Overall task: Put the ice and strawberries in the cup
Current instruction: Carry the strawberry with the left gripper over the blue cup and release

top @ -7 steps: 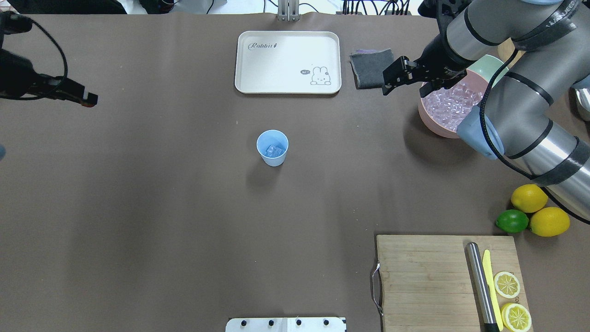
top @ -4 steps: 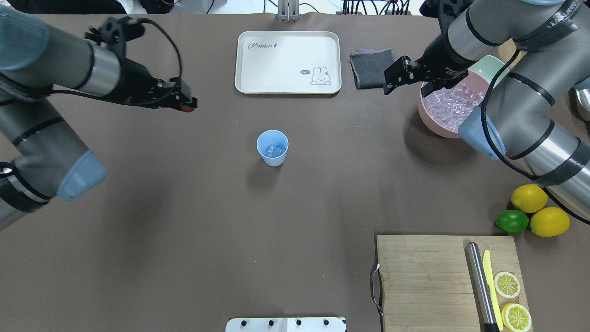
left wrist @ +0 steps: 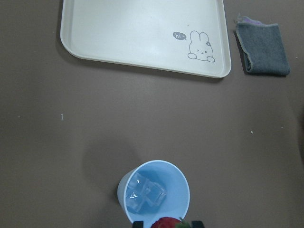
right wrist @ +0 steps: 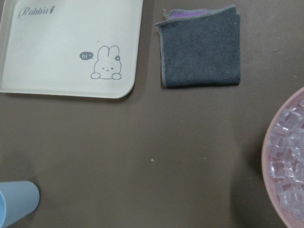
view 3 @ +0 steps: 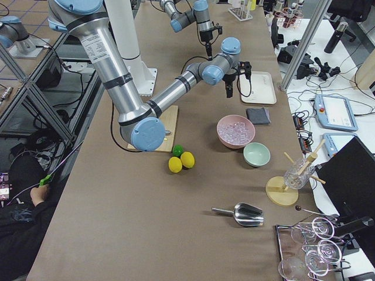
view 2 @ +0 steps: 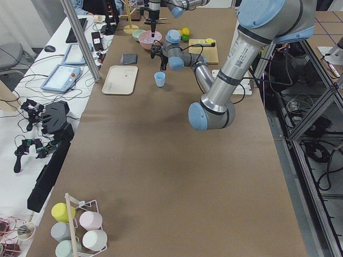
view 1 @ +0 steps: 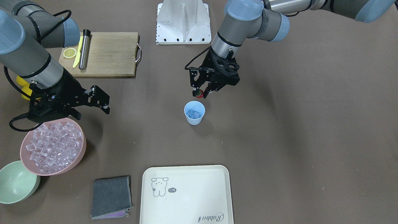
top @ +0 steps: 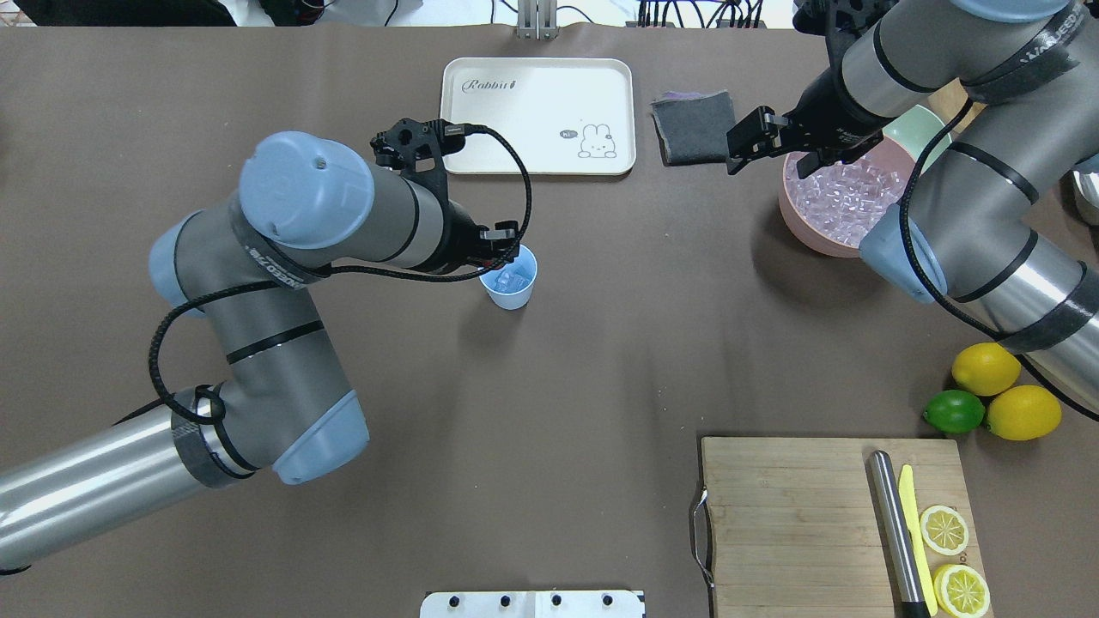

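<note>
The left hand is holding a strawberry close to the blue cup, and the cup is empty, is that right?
No, the cup is not empty: the left wrist view shows ice cubes in it. The left hand does hold the strawberry close to it.

The whole table (top: 549, 386) was covered in a plain brown mat and lit pretty evenly from above, so only soft shadows were thrown. A long white bench (view 2: 13, 144) was set along the far side, cluttered with tablets (view 2: 57, 78) and cables. Aluminium posts (view 2: 80, 40) were stood between the two. Tan tiled floor (view 2: 328, 15) was seen on the near side.
</note>
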